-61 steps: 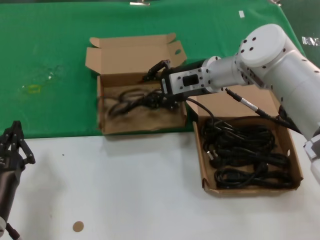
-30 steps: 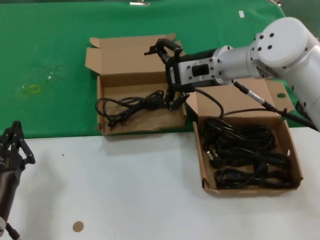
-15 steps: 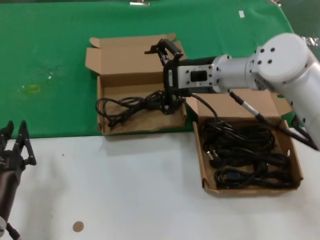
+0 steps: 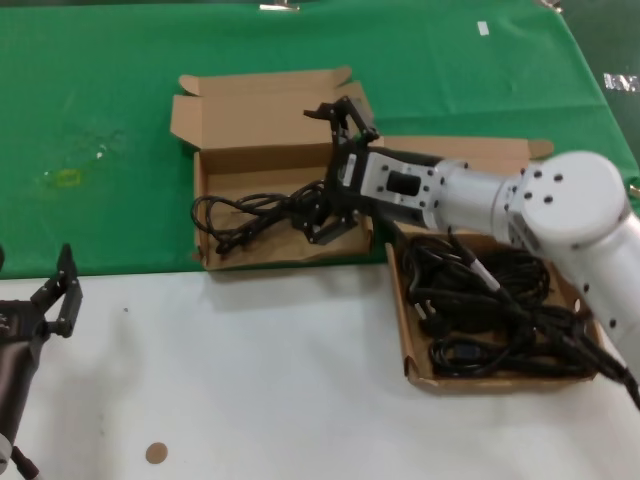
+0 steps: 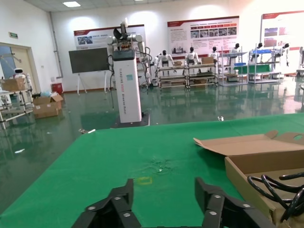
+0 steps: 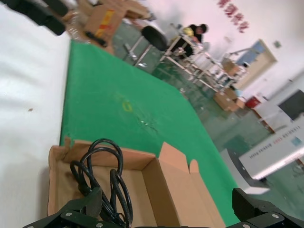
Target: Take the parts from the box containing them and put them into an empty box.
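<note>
A green mat (image 4: 120, 100) covers the far half of the table, with bare white top (image 4: 250, 370) nearer the robot. The right arm (image 4: 520, 215) reaches across from the large box (image 4: 595, 330), which lies at the mat's near edge and holds a heap of black cables (image 4: 490, 310), toward the small box (image 4: 215, 255) on the mat to its left. The small box's lid (image 4: 260, 105) stands open at the back, and one coiled cable (image 4: 250, 215) lies inside it, a loop hanging over the left wall. The right gripper (image 4: 335, 170) hovers over that box's right end with its fingers spread wide and nothing between them, the lower finger (image 4: 330, 228) just beside the cable's plug end. The left gripper (image 4: 45, 300) waits low at the table's near left edge, fingers apart and empty.
</note>
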Controlling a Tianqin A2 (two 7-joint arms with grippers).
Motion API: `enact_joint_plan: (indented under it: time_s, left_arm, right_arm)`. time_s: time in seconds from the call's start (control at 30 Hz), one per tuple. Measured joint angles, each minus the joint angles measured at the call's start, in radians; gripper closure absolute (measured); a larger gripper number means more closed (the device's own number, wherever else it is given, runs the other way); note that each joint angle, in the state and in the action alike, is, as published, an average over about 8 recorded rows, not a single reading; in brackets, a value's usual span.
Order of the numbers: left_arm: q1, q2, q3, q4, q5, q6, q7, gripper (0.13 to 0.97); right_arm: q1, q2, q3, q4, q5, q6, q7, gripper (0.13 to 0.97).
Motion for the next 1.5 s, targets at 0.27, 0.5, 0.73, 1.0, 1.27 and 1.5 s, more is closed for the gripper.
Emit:
enact_joint_plan:
  time_s: [0.27, 0.5, 0.73, 1.0, 1.27, 1.5]
  left_arm:
    - [0.0, 0.0, 0.0, 0.0, 0.0, 0.0, 0.0, 0.563]
    - [0.0, 0.0, 0.0, 0.0, 0.0, 0.0, 0.0, 0.411]
    - [0.0, 0.0, 0.0, 0.0, 0.0, 0.0, 0.0, 0.281]
    - [0.0, 0.0, 0.0, 0.0, 0.0, 0.0, 0.001, 0.187]
    - [0.0, 0.0, 0.0, 0.0, 0.0, 0.0, 0.0, 0.147]
    - [0.0, 0.0, 0.0, 0.0, 0.0, 0.0, 0.0, 0.133]
  right_arm:
    - [-0.122, 0.003, 0.058, 0.088, 0.049, 0.093, 0.052, 0.129]
    - [-0.227, 0.005, 0.108, 0.164, 0.091, 0.174, 0.097, 0.129]
    - [-0.335, 0.008, 0.16, 0.242, 0.134, 0.256, 0.143, 0.129]
    - [-0.455, 0.01, 0.217, 0.329, 0.182, 0.348, 0.194, 0.129]
    - [-0.576, 0.013, 0.274, 0.416, 0.23, 0.44, 0.246, 0.129]
    - [-0.684, 0.016, 0.326, 0.495, 0.274, 0.522, 0.291, 0.129]
